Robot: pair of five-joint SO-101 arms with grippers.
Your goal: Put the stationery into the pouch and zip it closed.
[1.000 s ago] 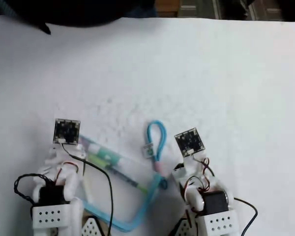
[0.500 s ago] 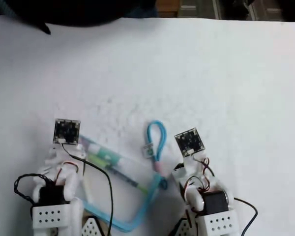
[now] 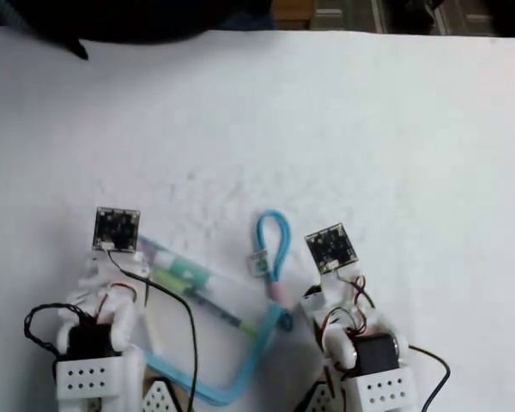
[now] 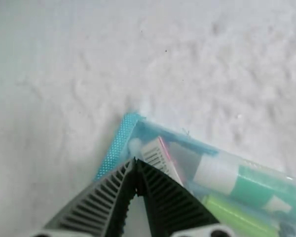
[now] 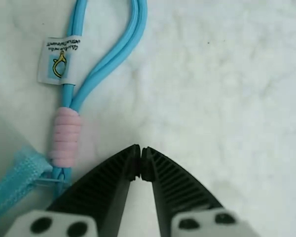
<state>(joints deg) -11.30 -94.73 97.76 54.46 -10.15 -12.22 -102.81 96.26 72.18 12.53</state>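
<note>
A clear pouch (image 3: 232, 302) with blue trim lies flat between my two arms near the table's front edge. Inside it are a green-and-white marker (image 3: 182, 273) and a thin pen (image 3: 226, 316). In the left wrist view my left gripper (image 4: 135, 165) is shut, its tips resting over the pouch's corner (image 4: 129, 123), next to a barcoded item (image 4: 157, 157) and the marker (image 4: 237, 180). My right gripper (image 5: 140, 155) is shut with nothing in it, on the bare table beside the pink bead (image 5: 65, 136) of the blue cord loop (image 5: 116, 49).
The white cloth-covered table (image 3: 326, 129) stretches away beyond the pouch. The blue loop (image 3: 273, 243) with its small tag (image 3: 258, 263) lies between the arms. A dark object (image 3: 137, 21) sits at the table's far edge.
</note>
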